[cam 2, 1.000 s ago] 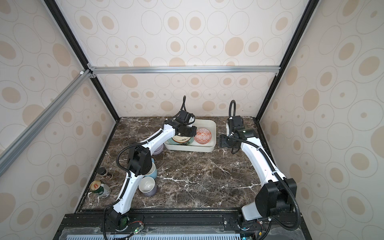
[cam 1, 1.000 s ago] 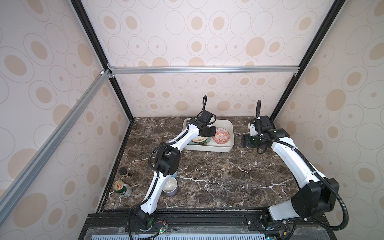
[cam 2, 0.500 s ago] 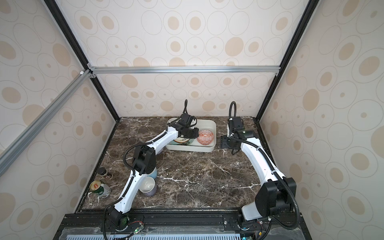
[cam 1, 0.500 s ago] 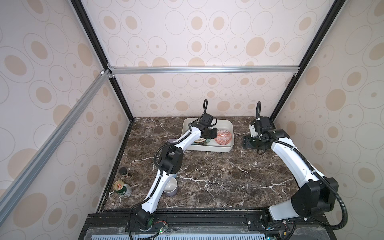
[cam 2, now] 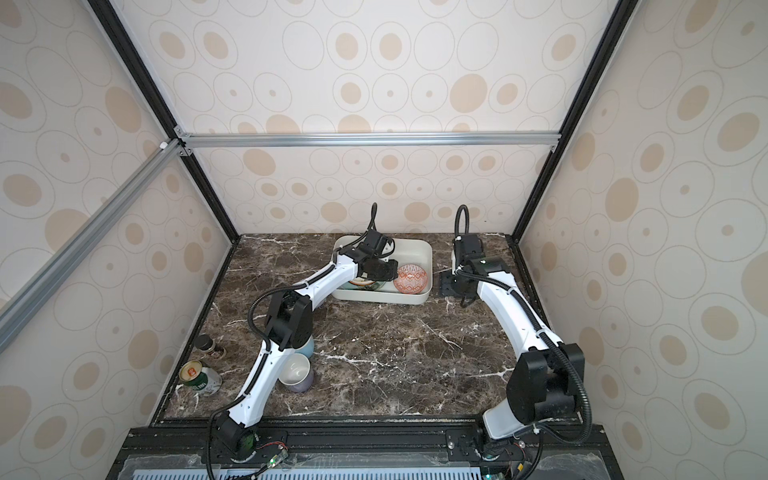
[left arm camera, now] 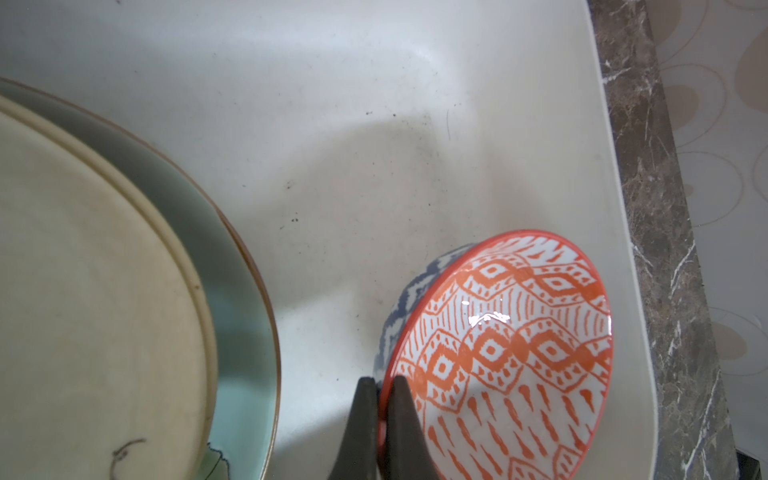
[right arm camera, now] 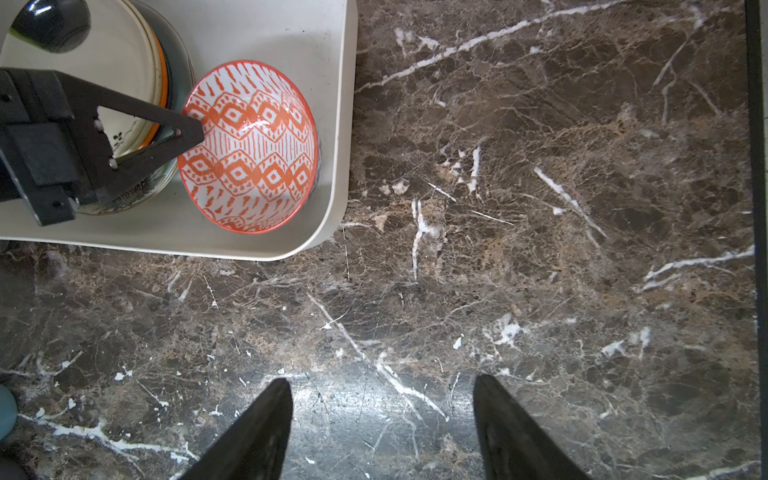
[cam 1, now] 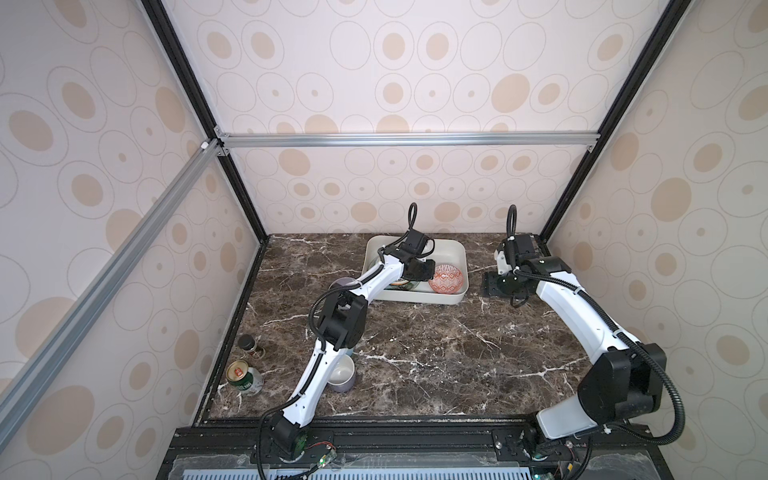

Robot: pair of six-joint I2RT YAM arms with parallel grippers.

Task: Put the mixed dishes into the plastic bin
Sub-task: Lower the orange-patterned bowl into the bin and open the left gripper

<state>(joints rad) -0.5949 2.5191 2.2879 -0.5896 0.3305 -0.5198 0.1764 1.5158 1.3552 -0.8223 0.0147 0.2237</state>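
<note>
Down goes the orange-patterned bowl [left arm camera: 498, 353] since a second ago, and it's now tilted in the plastic bin's [right arm camera: 341, 124] near right corner, rim pinched tight by the left gripper [left arm camera: 379, 380]. Just beside it, the cream plate [left arm camera: 83, 270] lies on the teal plate [left arm camera: 245, 299]. The right gripper [right arm camera: 380, 378] hangs spread wide over the marble tabletop [right arm camera: 540, 208]. The lavender-grey mug [cam 1: 343, 374] and green can [cam 1: 245, 378] sit well apart; the can's label is unreadable.
</note>
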